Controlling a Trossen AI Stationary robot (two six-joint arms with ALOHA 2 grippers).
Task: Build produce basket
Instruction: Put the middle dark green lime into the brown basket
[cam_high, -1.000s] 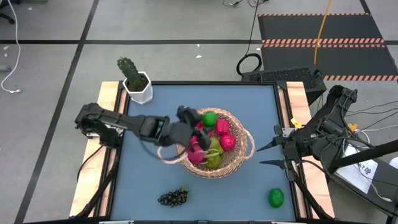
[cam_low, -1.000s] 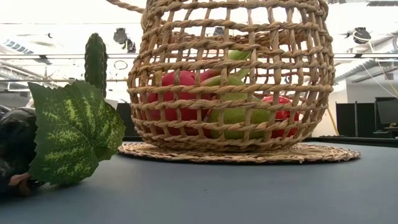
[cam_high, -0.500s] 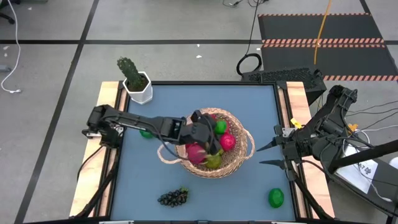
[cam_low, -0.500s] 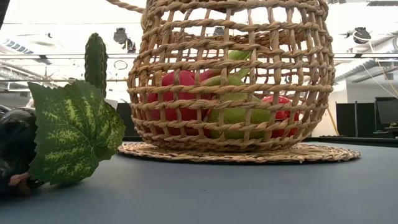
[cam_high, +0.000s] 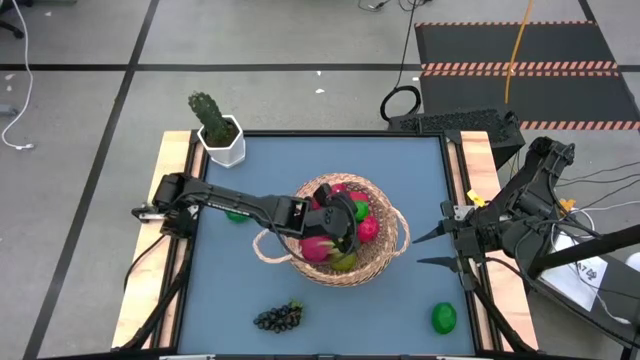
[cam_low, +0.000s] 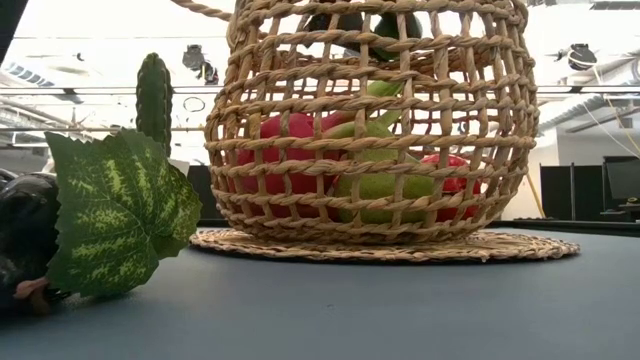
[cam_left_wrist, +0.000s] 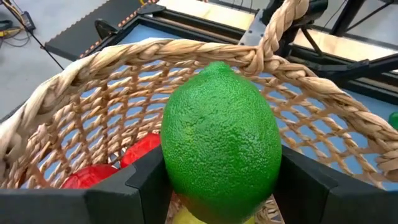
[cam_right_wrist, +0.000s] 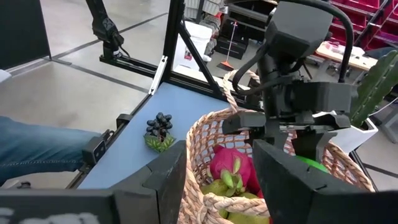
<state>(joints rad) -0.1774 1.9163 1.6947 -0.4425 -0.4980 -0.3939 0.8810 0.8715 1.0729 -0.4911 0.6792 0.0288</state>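
The tan wicker basket (cam_high: 385, 255) stands mid-table with red apples, a pink dragon fruit (cam_right_wrist: 231, 167) and yellow-green pears inside. My left gripper (cam_high: 349, 214) reaches in over the basket's left rim, shut on a green lime (cam_left_wrist: 220, 140) that hangs at rim height (cam_low: 388, 24) above the other fruit. A dark grape bunch (cam_high: 279, 317) and a second lime (cam_high: 443, 318) lie on the mat near the front edge. A third lime (cam_high: 235, 215) lies left of the basket, beside the left arm. My right gripper (cam_high: 428, 250) waits open at the table's right edge. My left gripper pinches the lime between its two fingers, one finger (cam_left_wrist: 148, 182) on each of its long sides (cam_left_wrist: 171, 155). The fingers slant down from the table's left. The lime is lifted clear above the fruit in the basket, one pointed end facing away from the gripper.
A white pot with a green cactus (cam_high: 215, 125) stands at the table's far left corner. The blue mat (cam_high: 400, 160) lies bare behind and in front of the basket. Wooden table edges run along both sides.
My left gripper has carried the lime toward the table's right and down, from above the basket to within its opening, rolling a little as it went. The lime beside the arm has come into view.
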